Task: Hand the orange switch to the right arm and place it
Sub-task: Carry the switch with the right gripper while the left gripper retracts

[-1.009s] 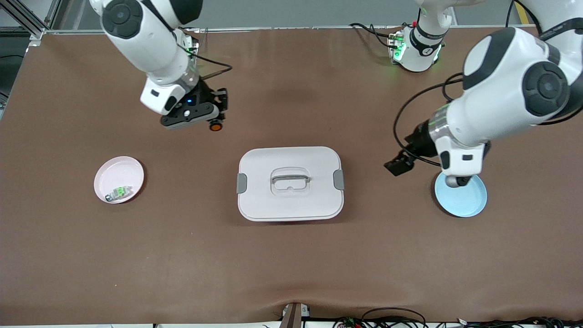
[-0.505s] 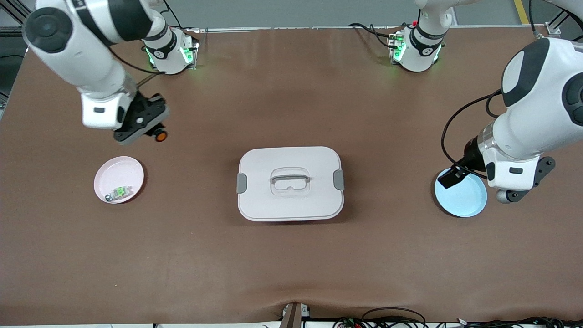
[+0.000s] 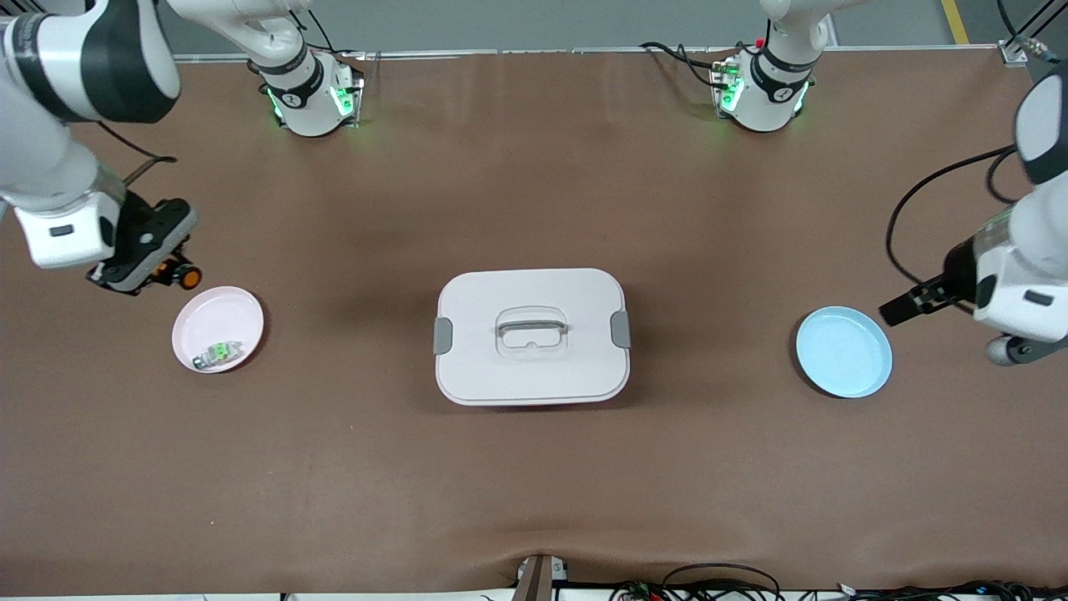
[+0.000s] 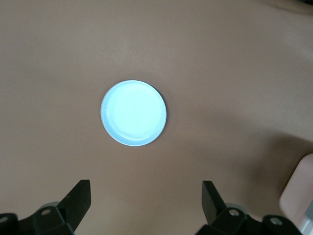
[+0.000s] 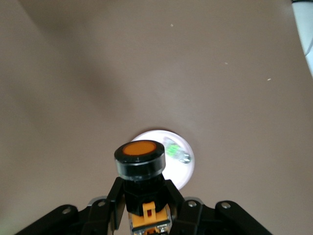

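The right tool grips the orange switch in the air over the bench, beside the pink plate; left tool, fingers spread and empty, moves off to the right of the blue plate

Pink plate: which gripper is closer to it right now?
Right. The right gripper, shut on the orange switch, hangs just beside the pink plate's rim. The left gripper, open, is at the left arm's end of the table near the blue plate.
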Robot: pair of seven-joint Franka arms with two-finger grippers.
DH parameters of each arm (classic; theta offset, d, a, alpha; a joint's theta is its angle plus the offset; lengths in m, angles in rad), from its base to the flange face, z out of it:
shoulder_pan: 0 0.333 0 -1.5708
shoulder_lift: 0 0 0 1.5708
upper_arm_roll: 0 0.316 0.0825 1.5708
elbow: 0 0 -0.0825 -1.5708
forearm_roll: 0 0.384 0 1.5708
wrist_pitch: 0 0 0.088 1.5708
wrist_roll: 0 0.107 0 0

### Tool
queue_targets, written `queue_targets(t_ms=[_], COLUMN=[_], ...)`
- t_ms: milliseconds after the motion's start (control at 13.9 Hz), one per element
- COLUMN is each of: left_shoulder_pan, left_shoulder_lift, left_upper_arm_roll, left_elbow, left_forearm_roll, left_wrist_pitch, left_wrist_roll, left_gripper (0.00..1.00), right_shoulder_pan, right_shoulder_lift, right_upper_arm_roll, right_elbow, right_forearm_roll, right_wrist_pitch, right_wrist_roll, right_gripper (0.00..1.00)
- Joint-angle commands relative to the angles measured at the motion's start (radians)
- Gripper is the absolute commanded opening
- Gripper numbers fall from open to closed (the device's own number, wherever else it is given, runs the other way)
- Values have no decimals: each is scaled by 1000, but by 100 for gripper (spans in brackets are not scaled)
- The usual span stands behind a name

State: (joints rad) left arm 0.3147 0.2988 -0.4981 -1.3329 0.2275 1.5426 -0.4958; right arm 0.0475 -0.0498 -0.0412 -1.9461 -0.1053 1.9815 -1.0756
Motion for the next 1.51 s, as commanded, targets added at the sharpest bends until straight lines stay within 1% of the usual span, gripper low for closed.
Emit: queue_targets(t_ms=[0, 216, 288, 360, 432, 505, 577, 649, 793, 937, 1081, 1225, 1369, 1441], left_shoulder_pan=[12, 17, -2, -64, -154, -217, -259, -287, -344, -350, -344, -345, -352, -352], left_shoulder_lift=[-64, -99, -115, -136, -168, -203, -236, -263, -299, -308, -329, -360, -365, -369], left_upper_arm_roll=[-2, -2, 16, 92, 201, 287, 350, 390, 438, 440, 431, 424, 432, 432], left_elbow=[-11, -20, -31, -40, -70, -107, -147, -176, -204, -207, -235, -272, -273, -272], left_forearm_roll=[13, 4, 0, -8, -35, -80, -121, -140, -142, -164, -195, -195, -195, -195], left_wrist_pitch=[-36, -55, -62, -67, -67, -65, -61, -56, -56, -61, -64, -62, -62, -62], left_wrist_roll=[107, 137, 172, 215, 264, 307, 351, 390, 411, 415, 422, 421, 421, 421], left_gripper=[100, 100, 100, 100, 100, 100, 100, 100, 100, 100, 100, 100, 100, 100], right_shoulder_pan=[-104, -173, -187, -199, -219, -232, -235, -235, -236, -236, -245, -248, -265, -273], right_shoulder_lift=[-2, 28, 39, 53, 70, 79, 79, 76, 74, 77, 88, 106, 122, 133], right_upper_arm_roll=[20, 20, 20, 20, 20, 20, 20, 20, 18, 18, 20, 18, 20, 20], right_elbow=[-82, -148, -165, -177, -192, -214, -255, -292, -327, -356, -381, -389, -395, -407], right_forearm_roll=[-19, -19, -19, -19, -19, -19, -17, -19, -20, -34, -45, -50, -56, -56], right_wrist_pitch=[136, 255, 281, 299, 327, 368, 423, 471, 491, 500, 508, 520, 533, 563], right_wrist_roll=[-160, -243, -268, -286, -297, -309, -320, -325, -334, -339, -383, -426, -461, -461], right_gripper=[0, 0, 0, 0, 0, 0, 0, 0, 0, 1, 1, 1, 2, 2])
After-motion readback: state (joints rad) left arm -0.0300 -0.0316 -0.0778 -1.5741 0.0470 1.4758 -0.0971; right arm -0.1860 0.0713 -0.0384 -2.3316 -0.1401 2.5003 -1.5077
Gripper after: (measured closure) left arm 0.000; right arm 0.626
